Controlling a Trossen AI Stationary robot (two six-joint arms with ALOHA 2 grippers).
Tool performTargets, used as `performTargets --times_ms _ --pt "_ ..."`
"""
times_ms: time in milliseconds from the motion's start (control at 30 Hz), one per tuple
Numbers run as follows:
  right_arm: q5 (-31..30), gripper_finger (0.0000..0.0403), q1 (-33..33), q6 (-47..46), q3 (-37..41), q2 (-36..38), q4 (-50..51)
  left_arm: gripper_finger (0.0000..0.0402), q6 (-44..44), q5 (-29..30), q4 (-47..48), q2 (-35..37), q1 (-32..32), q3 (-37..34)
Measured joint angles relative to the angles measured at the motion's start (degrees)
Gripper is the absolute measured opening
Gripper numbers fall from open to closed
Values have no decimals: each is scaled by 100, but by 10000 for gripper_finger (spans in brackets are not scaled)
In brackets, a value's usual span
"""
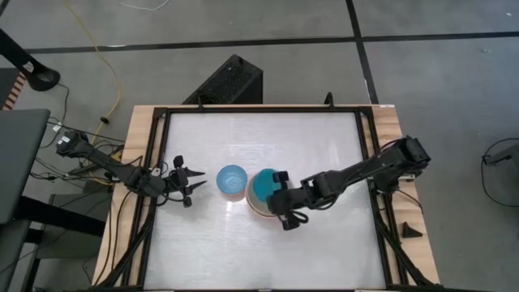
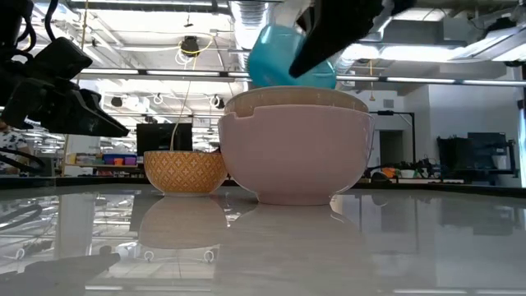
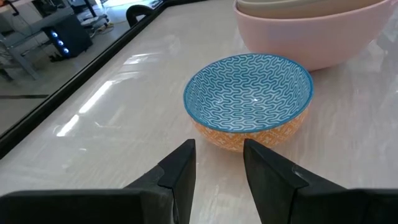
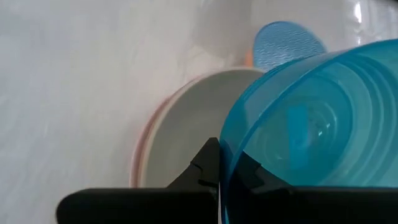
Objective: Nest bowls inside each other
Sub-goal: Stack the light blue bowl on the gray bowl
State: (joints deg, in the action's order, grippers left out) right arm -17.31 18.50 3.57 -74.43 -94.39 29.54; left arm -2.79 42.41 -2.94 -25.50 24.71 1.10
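Observation:
A teal bowl (image 1: 261, 186) hangs tilted over a stack of two bowls near the table's middle, with my right gripper (image 1: 278, 201) shut on it. The stack is a grey-beige bowl (image 4: 186, 124) sitting in a larger pink bowl (image 2: 296, 160), whose base stands on the table. Left of the stack, a small bowl (image 3: 249, 99), blue-patterned inside and orange outside, also stands on its base. My left gripper (image 3: 219, 155) stands open just left of that small bowl and touches nothing. My right gripper (image 4: 227, 171) pinches the teal bowl's rim (image 4: 225, 158), one finger inside the wall and one outside. The fingers slant down from the table's right side. The bowl is lifted and tilted, just above the grey-beige bowl's rim (image 2: 296, 97).
A black frame (image 1: 154, 162) runs round the white tabletop, with wooden strips outside it. Bare table lies at the far side (image 1: 268, 138) and the near side (image 1: 259, 251) of the bowls. Cables trail off the table's left edge.

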Motion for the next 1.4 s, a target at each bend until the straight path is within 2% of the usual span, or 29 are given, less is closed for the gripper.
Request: performTargets --times_ms 267,533,633,967,1100,1267,1400 --pt "125 28 -13 13 2 -432 64 125 0 0 -1 -1 2 0" --pt "348 30 -147 -11 2 -434 178 125 0 -2 -4 0 0 0" --pt "573 40 -146 -24 2 -434 175 125 0 -2 -2 0 2 0" --pt "541 75 -144 -358 2 -434 173 125 0 0 -2 0 0 0" --pt "543 100 -140 -354 2 -434 173 125 0 0 -2 0 1 0" --pt "472 149 -190 -301 2 -434 173 125 0 0 -2 0 0 0" --pt "462 185 -225 56 1 -409 218 125 0 -2 -2 0 2 0"
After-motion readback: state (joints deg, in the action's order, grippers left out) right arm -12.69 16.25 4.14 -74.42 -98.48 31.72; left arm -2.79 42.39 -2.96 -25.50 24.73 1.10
